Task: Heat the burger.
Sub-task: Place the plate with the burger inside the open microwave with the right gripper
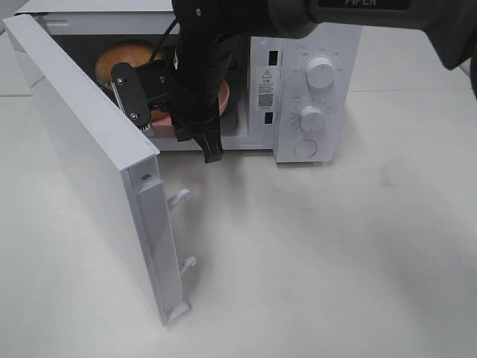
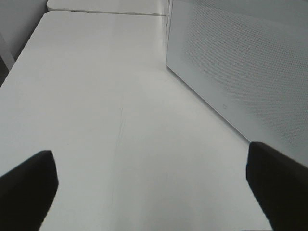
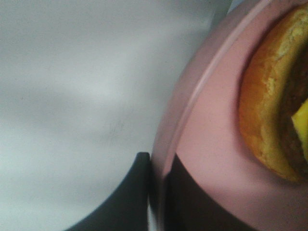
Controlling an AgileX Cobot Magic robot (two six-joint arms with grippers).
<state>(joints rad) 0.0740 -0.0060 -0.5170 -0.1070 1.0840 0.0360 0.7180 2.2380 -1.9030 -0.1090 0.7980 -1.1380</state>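
Burger (image 3: 262, 110): is lying on the pink plate (image 3: 211, 125) in the mouth of the open microwave (image 1: 346, 138); bun, patty and a corner of cheese are showing in the right wrist view.
Table (image 1: 320, 253): is carrying the microwave on its white top.
Microwave body: is standing at the back of the table with its cavity open; two knobs (image 1: 320, 72) are sitting on the panel at its right.
Door (image 1: 82, 149): is standing swung wide, on the left of the cavity.
Right arm (image 1: 201, 67): is hanging into the cavity mouth and hiding much of the plate.
Plate: is being held by its rim; I cannot tell whether it is resting on the cavity floor.
Right gripper (image 3: 161, 192): is pinching the plate rim, one finger on each side of it.
Left gripper (image 2: 154, 187): is holding its fingers spread wide with nothing between them, over bare table beside a white dotted panel.
Step in hand: placing the plate inside, I am judging.
Doing it well: carrying the plate level so that the tall food is not tipping, bringing it deeper toward the middle, setting it fully down before loosening the pinch, then drawing back straight, clear of the door.
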